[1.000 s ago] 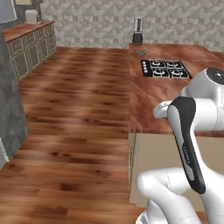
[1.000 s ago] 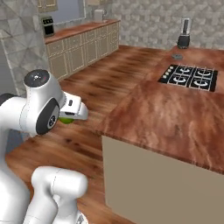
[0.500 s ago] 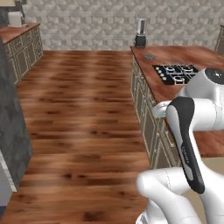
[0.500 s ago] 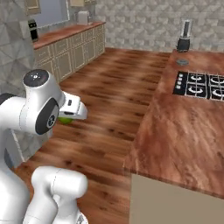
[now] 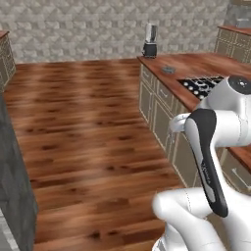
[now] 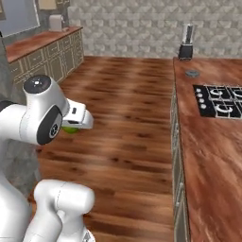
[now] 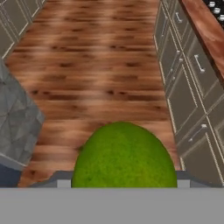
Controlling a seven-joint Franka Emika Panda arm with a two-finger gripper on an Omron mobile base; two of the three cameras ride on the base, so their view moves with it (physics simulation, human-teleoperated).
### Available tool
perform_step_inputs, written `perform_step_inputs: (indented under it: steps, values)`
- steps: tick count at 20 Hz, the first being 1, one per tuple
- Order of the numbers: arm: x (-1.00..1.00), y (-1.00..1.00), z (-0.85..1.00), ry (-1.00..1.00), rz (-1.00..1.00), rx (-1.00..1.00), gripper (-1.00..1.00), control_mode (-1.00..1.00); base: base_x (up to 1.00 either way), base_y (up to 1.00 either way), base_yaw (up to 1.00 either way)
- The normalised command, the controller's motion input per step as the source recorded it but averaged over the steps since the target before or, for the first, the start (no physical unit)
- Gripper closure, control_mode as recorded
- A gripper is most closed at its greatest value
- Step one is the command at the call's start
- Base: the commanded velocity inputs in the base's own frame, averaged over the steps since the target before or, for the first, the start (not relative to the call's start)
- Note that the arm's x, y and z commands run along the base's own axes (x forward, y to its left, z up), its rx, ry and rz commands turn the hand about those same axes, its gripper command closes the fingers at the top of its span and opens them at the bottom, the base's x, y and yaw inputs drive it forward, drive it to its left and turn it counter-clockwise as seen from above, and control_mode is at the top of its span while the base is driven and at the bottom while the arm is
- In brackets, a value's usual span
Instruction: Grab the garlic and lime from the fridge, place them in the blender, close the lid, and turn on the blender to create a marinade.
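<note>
My pincer [image 7: 124, 183] is clamped on the lime [image 7: 124, 157]; I carry it level toward the blender [image 6: 186, 42] far ahead.

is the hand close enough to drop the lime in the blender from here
Probably not. The hand holds the lime above the wooden floor, tucked close to the robot, while the blender stands at the far end of the counter by the stone wall. The base likely has to drive nearer first.

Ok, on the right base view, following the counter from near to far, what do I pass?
Stovetop → lid → blender, at the counter's far end by the wall.
</note>
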Motion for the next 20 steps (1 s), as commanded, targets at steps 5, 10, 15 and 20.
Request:
perform_step_inputs:
  steps: [5,10,15,20]
  values:
    - [0.00,0.00,0.00,0.00,0.00,0.00,1.00,1.00,1.00,0.65,-0.30]
    - [0.00,0.00,0.00,0.00,0.00,0.00,1.00,1.00,1.00,0.24,-0.21]
    - [0.00,0.00,0.00,0.00,0.00,0.00,1.00,1.00,1.00,-0.03,-0.14]
    - [0.00,0.00,0.00,0.00,0.00,0.00,1.00,1.00,1.00,0.00,-0.18]
